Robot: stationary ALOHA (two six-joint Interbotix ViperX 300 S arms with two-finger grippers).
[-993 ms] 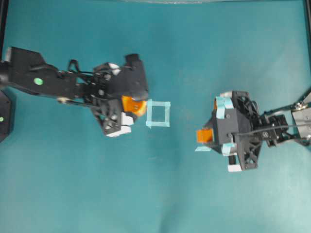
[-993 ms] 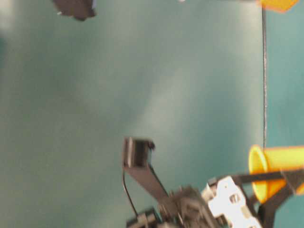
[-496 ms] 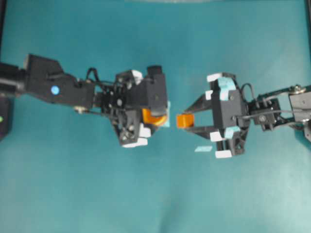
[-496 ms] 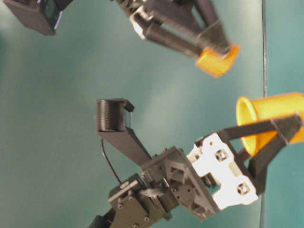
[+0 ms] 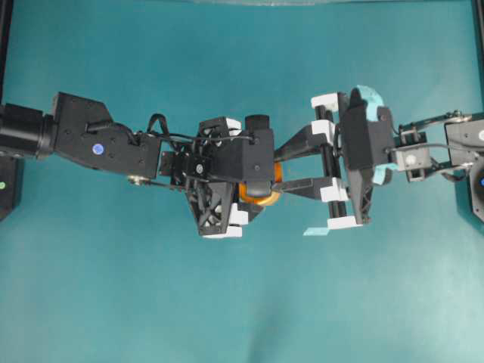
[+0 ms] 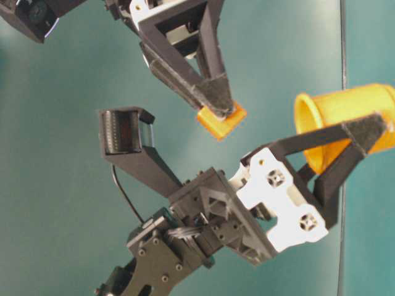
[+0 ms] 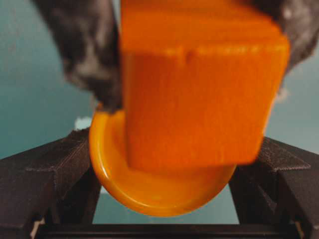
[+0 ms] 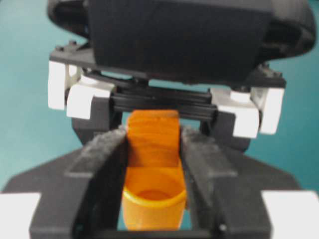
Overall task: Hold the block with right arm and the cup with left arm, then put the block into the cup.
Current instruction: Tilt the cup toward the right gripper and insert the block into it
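Right gripper (image 6: pixel 217 108) pinches the block (image 6: pixel 221 121) just before the cup (image 6: pixel 342 126) mouth (left gripper (image 6: pixel 361 145) clamps it sideways), ready for insertion.

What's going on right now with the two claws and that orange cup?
Left gripper shut on cup, held off the table. Right gripper shut on block, close to cup's mouth, not yet in. Nothing between them.

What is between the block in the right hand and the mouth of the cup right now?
Nothing visible. The right hand grips the block, the left hand grips the cup, and in the table-level view only open air lies between the block and the cup's rim. The right wrist view shows the block lined up with the open mouth.
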